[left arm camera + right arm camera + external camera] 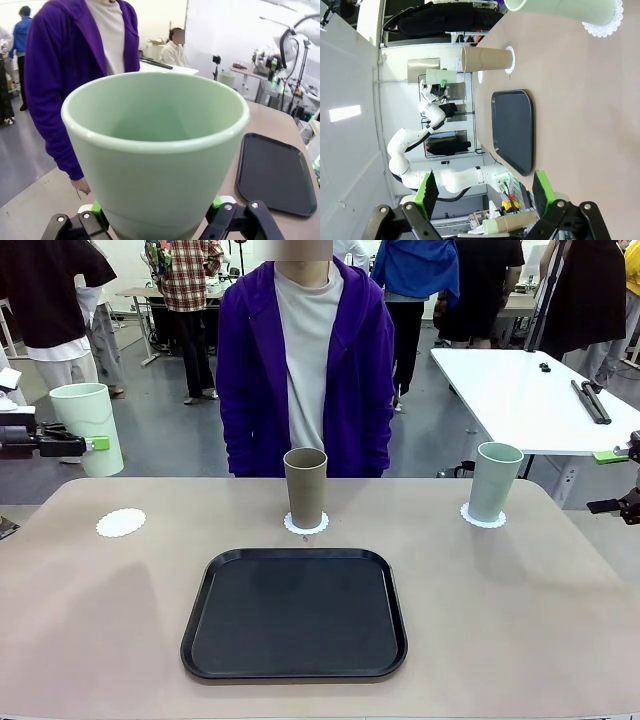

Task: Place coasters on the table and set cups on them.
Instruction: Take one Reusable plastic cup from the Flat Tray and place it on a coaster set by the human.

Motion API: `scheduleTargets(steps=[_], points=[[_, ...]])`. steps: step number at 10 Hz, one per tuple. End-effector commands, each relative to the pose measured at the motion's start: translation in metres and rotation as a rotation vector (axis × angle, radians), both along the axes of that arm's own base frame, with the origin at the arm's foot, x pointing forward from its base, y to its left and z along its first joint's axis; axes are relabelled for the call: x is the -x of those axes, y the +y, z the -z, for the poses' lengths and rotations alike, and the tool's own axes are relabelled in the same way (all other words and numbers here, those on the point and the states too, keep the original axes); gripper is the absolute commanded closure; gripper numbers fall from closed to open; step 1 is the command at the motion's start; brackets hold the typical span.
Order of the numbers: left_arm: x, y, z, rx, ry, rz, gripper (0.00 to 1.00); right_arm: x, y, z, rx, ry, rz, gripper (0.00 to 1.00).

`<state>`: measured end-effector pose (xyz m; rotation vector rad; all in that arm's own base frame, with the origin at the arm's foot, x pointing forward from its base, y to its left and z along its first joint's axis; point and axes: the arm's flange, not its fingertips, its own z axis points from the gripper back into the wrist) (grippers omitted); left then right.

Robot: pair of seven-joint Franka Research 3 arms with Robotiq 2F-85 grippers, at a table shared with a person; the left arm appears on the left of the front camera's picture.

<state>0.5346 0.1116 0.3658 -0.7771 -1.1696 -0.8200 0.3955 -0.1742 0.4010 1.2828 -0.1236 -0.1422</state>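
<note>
In the front view, the left tool [100, 444] grips a mint cup [90, 426] at the left edge above the table [520, 600]; a bare coaster [121, 522] lies below, and the tan cup [305, 487] and second mint cup [495, 481] stand on coasters at centre and right. In the left wrist view, the held cup [155, 150] sits between green pads [216, 202]. In the right wrist view, the right tool [485, 192] gapes wide at the bottom, holding nothing.

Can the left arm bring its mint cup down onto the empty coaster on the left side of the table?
Probably yes. The left end effector holds the mint cup above the table's left edge, and the empty coaster lies close by, nothing standing between them.
</note>
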Motion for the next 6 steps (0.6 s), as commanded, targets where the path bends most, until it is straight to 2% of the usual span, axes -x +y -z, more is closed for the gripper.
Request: scheduleTargets(steps=[1, 3, 6], points=[[-0.011, 0.014, 0.025, -0.007, -0.059, 0.09, 0.15, 0.001, 0.001, -0.001, -0.001, 0.003, 0.006, 0.0], [-0.026, 0.015, 0.044, -0.053, -0.076, 0.113, 0.15, 0.001, 0.001, -0.001, -0.001, 0.003, 0.006, 0.0], [-0.035, 0.018, 0.077, -0.023, -0.071, 0.183, 0.15, 0.001, 0.001, -0.001, -0.001, 0.003, 0.006, 0.0]])
